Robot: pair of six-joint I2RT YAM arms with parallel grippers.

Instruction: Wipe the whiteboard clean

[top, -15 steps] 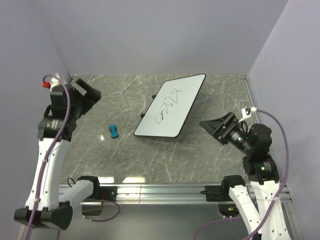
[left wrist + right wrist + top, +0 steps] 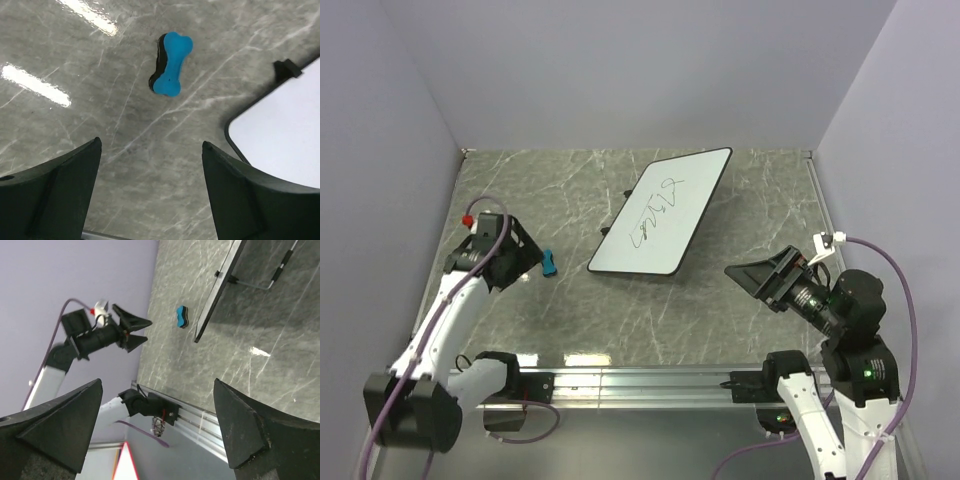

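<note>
1. Locating whiteboard (image 2: 663, 215) at mid-table toward the back wall, propped aslant on a wire stand (image 2: 252, 285), with dark scribbles (image 2: 655, 210) down its face.
2. Noting its far corner close to the back edge of the table (image 2: 760, 200); bare marble open to left, right and near side.
3. Spotting eraser (image 2: 549, 263) flat on the table, left of the board's near corner and apart from it.
4. Placing left gripper (image 2: 525, 262) near the eraser, short of it, jaws spread, grasping nothing.
5. Placing right gripper (image 2: 745, 272) right of the board, well apart, jaws spread wide, grasping nothing.
6. Catching only one rounded board corner in the left wrist view, rest cut off.
7. Seeing the board edge-on from the right wrist, face hidden.
8. Cannot read the scribbles.
</note>
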